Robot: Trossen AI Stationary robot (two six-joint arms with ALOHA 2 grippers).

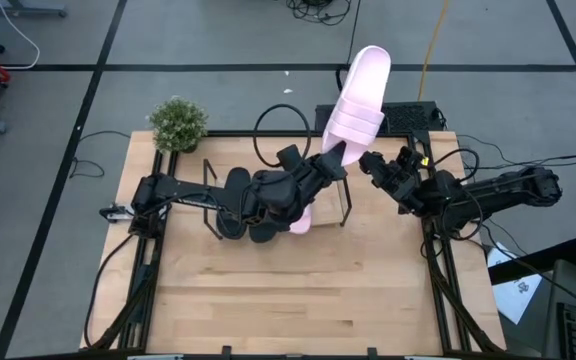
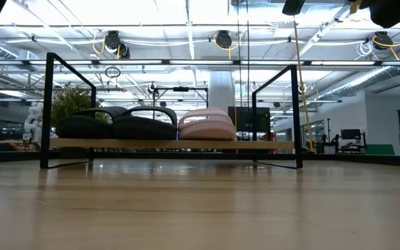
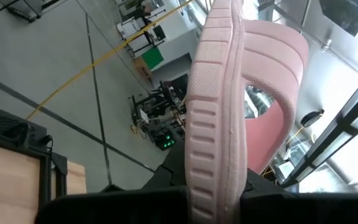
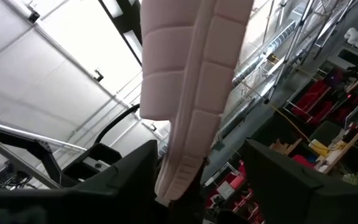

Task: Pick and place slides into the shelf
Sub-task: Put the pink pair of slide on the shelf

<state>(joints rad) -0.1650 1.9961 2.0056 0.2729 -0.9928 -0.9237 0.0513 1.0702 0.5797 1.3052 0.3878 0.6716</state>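
Note:
A pale pink slide (image 1: 360, 95) is held up in the air over the shelf's far right corner, with my left gripper (image 1: 336, 155) shut on its lower end. Its other end points up and toward the table's far edge. My right gripper (image 1: 376, 165) is open beside that lower end, one finger on each side of the slide (image 4: 185, 118). The shelf (image 2: 172, 144) holds two black slides (image 2: 82, 126) (image 2: 144, 126) and one pink slide (image 2: 205, 125), all resting on its wooden base. My left gripper pinches the pink slide between its two fingers at the end nearer the strap (image 3: 216, 186); the slide stands edge-on to the wrist view. The fingers come from the table's left, slanting up. The slide is lifted clear and juts up past the fingertips.
A potted plant (image 1: 178, 122) stands at the table's far left corner. A black device (image 1: 408, 115) and cables lie at the far right. Bare wooden table (image 1: 288, 300) stretches in front of the shelf.

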